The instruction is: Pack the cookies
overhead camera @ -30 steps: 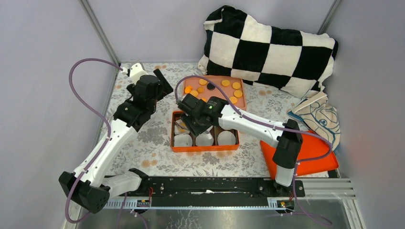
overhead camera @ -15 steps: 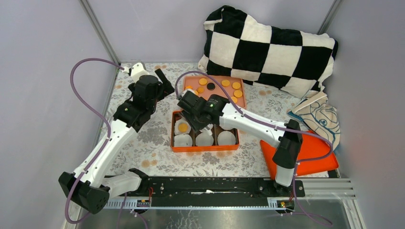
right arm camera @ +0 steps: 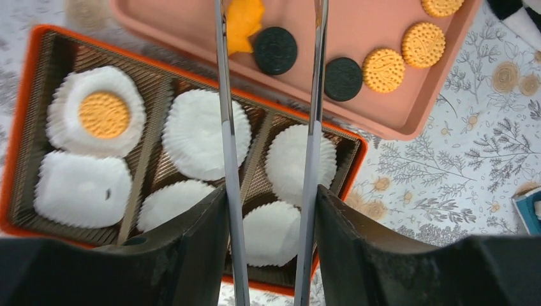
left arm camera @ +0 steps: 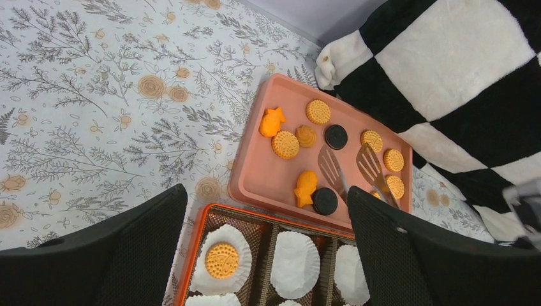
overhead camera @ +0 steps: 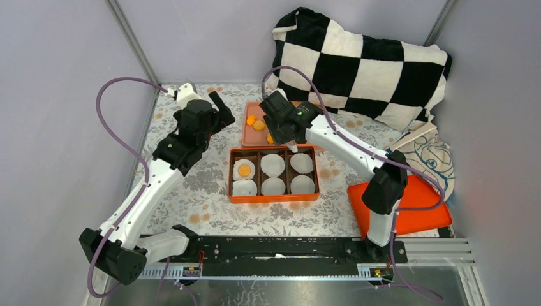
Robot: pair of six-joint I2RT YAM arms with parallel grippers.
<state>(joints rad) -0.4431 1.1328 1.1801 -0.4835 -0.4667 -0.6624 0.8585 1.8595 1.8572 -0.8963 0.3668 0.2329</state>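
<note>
The orange box (overhead camera: 274, 199) stands in the middle of the flowered table (overhead camera: 191, 185), and the pink tray (overhead camera: 245, 132) lies just beside it at 12 o'clock. Most of the cookies (left arm camera: 285, 145) are on this tray: round yellow ones, three black ones and some orange ones of other shapes, several touching each other. The box has three compartments, and each one holds two white paper liners (right arm camera: 204, 134). One yellow cookie (right arm camera: 104, 115) lies flat in the liner at the 10 o'clock corner of the box. The right gripper (overhead camera: 285, 131) hangs over the tray, above its edge nearest to the box, with its fingers closed on a pair of metal tongs (right arm camera: 226, 127). In the left wrist view the two slotted blades of the tongs stand apart over the tray, close to a black cookie and the yellow ones at 3 o'clock of it. I cannot tell whether the blades touch the tray. The left gripper (overhead camera: 220, 111) is at 10 o'clock of the box, above the table, and looks down on the tray; its fingers are wide apart and grip nothing. A black and white checkered pillow (overhead camera: 363, 64) leans against the wall at 1 o'clock of the tray.
</note>
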